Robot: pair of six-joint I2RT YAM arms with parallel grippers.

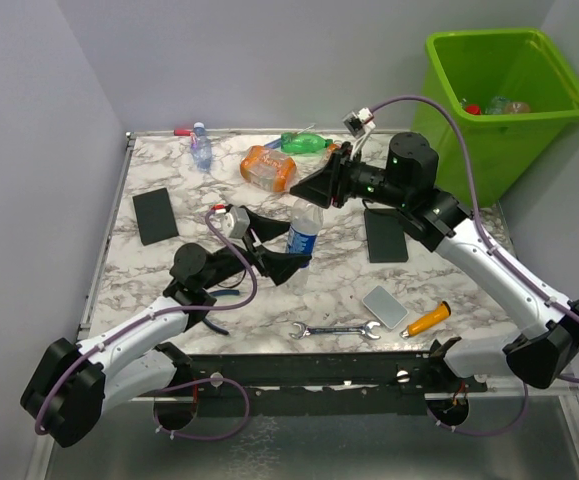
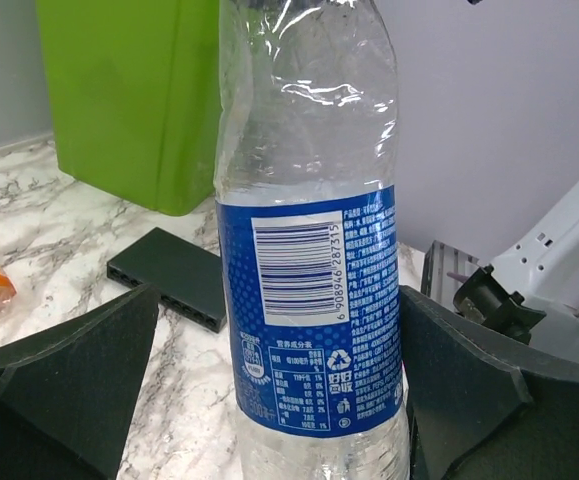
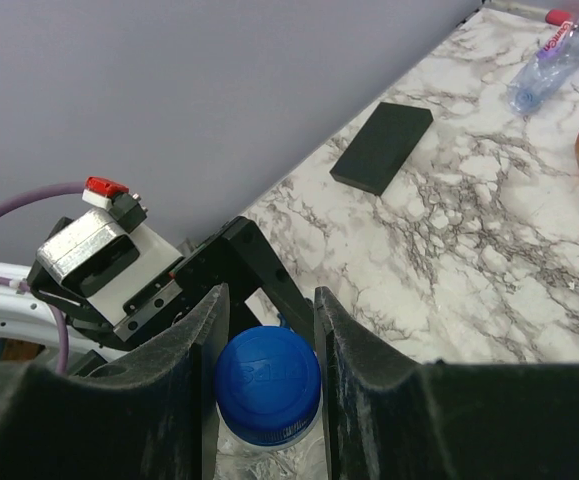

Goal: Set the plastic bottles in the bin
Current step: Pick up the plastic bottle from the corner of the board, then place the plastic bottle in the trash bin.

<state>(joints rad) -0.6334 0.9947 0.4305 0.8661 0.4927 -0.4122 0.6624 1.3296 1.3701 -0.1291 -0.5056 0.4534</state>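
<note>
A clear plastic bottle point(image 1: 304, 232) with a blue label and blue cap point(image 3: 267, 385) is held upright in the air above mid-table. My right gripper point(image 3: 269, 340) comes in level from the right, shut on that cap. My left gripper point(image 2: 279, 400) is open around the bottle's body point(image 2: 309, 300); a gap shows beside its left finger point(image 2: 69, 380). An orange bottle point(image 1: 269, 167), a green one point(image 1: 304, 143) and a small clear one point(image 1: 201, 147) lie at the far side of the table. The lime-green bin point(image 1: 499, 90) stands off the table's far right corner, with bottles point(image 1: 494, 105) inside.
Two black slabs point(image 1: 155, 216) point(image 1: 385, 235) and a grey slab point(image 1: 384, 307) lie flat on the marble. A wrench point(image 1: 335, 330) and an orange-handled screwdriver point(image 1: 426, 319) sit near the front edge. A red-handled tool point(image 1: 184, 131) lies along the far edge.
</note>
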